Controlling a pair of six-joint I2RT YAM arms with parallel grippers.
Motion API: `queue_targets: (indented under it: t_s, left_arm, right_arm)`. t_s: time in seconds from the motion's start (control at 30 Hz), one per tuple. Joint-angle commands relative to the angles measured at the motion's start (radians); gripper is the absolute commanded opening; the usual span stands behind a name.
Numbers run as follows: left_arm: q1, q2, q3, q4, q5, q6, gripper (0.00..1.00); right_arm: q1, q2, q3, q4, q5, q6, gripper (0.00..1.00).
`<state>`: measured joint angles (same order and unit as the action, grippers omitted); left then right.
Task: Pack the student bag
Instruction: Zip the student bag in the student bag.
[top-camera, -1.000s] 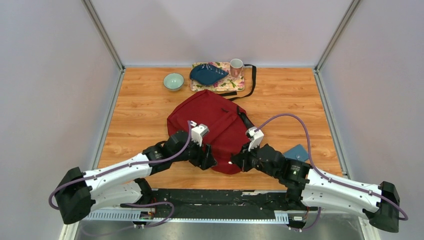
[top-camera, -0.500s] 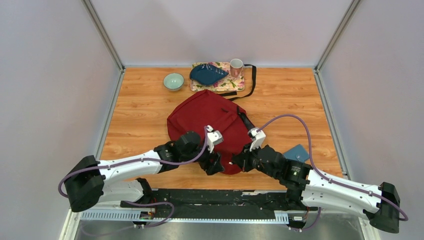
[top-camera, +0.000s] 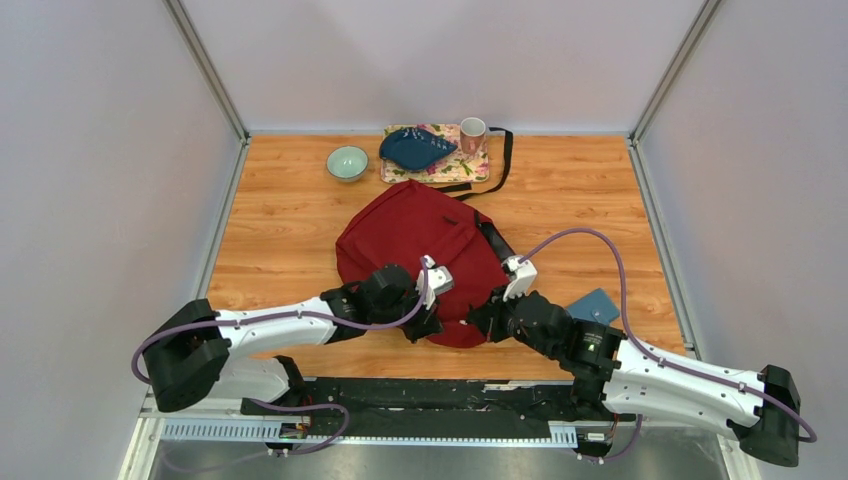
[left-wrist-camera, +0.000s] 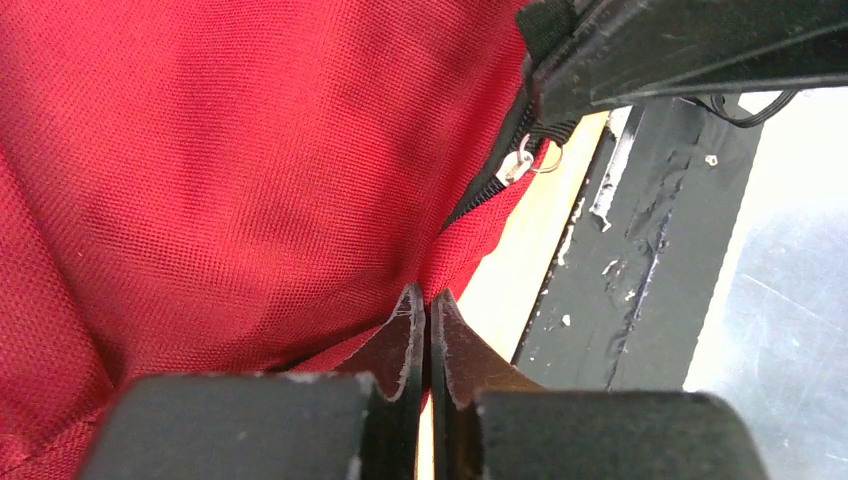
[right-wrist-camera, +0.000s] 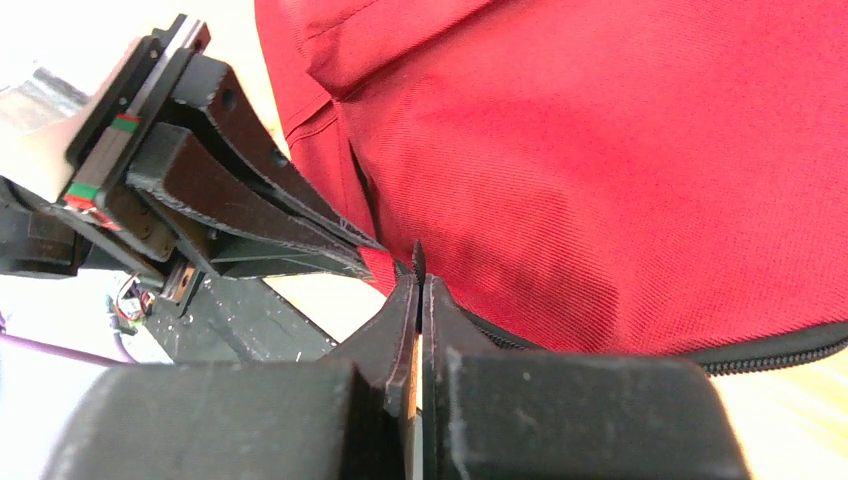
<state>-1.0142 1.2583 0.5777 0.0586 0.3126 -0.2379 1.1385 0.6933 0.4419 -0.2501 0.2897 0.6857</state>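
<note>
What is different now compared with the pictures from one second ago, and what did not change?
The left arm swung to the right along the near edge of the bag. The left tool, open before, closed on that edge, close to the right tool. The right tool stayed shut beside the zipper. The bowl, tray, cup and blue wallet did not move.

No text, label, brand or number can be read anywhere in these views. The student bag (top-camera: 415, 235) shows only plain red weave and black zipper trim. The tray (top-camera: 468, 168), at twelve o'clock from it, carries a flowered print in which no lettering can be made out at this size.
</note>
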Motion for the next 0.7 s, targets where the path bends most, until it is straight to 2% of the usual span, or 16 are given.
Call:
queue_targets:
  t_s: [0.0, 0.2, 0.37, 0.57, 0.67]
  left_arm:
    - [-0.007, -0.045, -0.024, 0.027, -0.02, -0.02, 0.0]
    - [-0.007, -0.148, -0.104, 0.001, -0.096, -0.046, 0.0]
    - [-0.007, -0.261, -0.183, -0.04, -0.165, -0.08, 0.0]
    - [-0.006, -0.451, -0.289, -0.054, -0.311, -0.155, 0.0]
    - [-0.006, -0.541, -0.328, -0.118, -0.429, -0.202, 0.0]
  right_arm:
    - [0.003, -0.012, 0.006, -0.027, 0.112, 0.052, 0.0]
    - [0.003, -0.032, -0.014, -0.072, 0.225, 0.127, 0.0]
    - [0.001, -0.061, -0.025, -0.069, 0.273, 0.124, 0.0]
    - [-0.002, -0.072, -0.035, -0.061, 0.293, 0.114, 0.0]
    - [-0.003, -0.081, -0.051, -0.054, 0.292, 0.12, 0.0]
